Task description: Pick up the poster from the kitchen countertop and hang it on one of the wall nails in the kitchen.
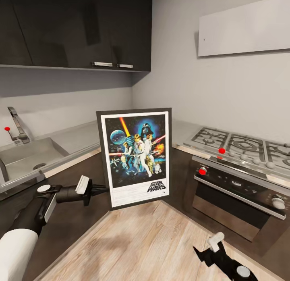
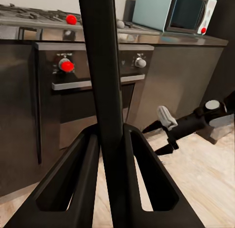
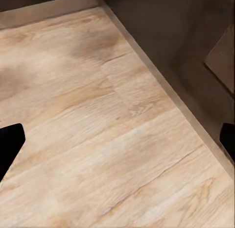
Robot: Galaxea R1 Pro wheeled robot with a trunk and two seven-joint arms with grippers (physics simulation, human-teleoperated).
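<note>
Left pincer [image 1: 102, 189] clamped on poster [image 1: 136, 156] left edge, upright above floor [image 1: 141, 240]; right pincer [image 1: 201, 254] apart, low.

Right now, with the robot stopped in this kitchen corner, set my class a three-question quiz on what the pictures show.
1. True or false: the poster lies flat on the countertop.
2. Which gripper holds the poster's frame: A) left gripper B) right gripper?
3. Fill in: the right gripper hangs over the wooden ____.

Key: 1 false, it is held upright in the air; 2 A, clamped on the left edge; 3 floor.
</note>
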